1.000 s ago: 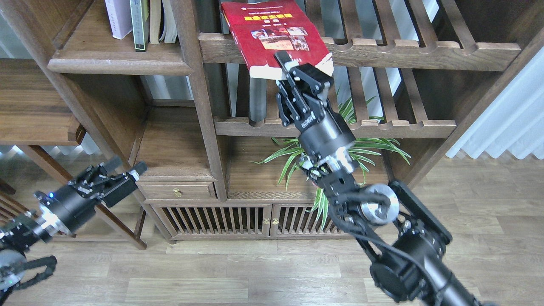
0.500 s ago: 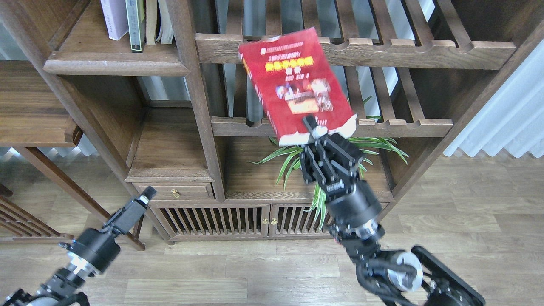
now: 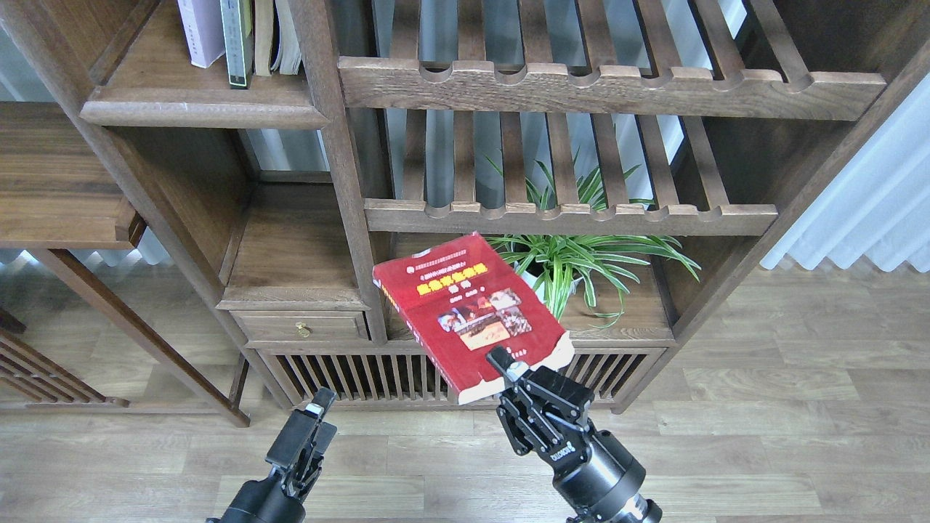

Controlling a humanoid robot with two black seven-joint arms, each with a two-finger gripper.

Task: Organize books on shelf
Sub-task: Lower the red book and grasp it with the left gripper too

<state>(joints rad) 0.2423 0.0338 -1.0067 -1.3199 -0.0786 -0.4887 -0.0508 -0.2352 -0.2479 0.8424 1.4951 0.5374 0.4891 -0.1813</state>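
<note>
My right gripper [image 3: 511,373] is shut on the near edge of the dark red book [image 3: 468,312], which has small photos and a yellow title. It holds the book tilted, low in front of the cabinet. The pale lavender-white book [image 3: 197,29] and the black and yellow-green book [image 3: 237,40] stand upright on the solid dark-brown shelf [image 3: 203,110] at upper left. My left gripper [image 3: 311,428] is low at the bottom, seen narrow and dark, holding nothing that I can see.
Two beige books [image 3: 276,36] stand right of the green one. Slatted racks [image 3: 610,86] span the upper right. A spider plant [image 3: 581,254] sits under the lower rack [image 3: 567,216], just behind the red book. A small drawer [image 3: 301,327] lies below left.
My right gripper has carried the red book down from the top slatted rack to below the lower rack. My left arm has swung from the far left toward the bottom centre.
</note>
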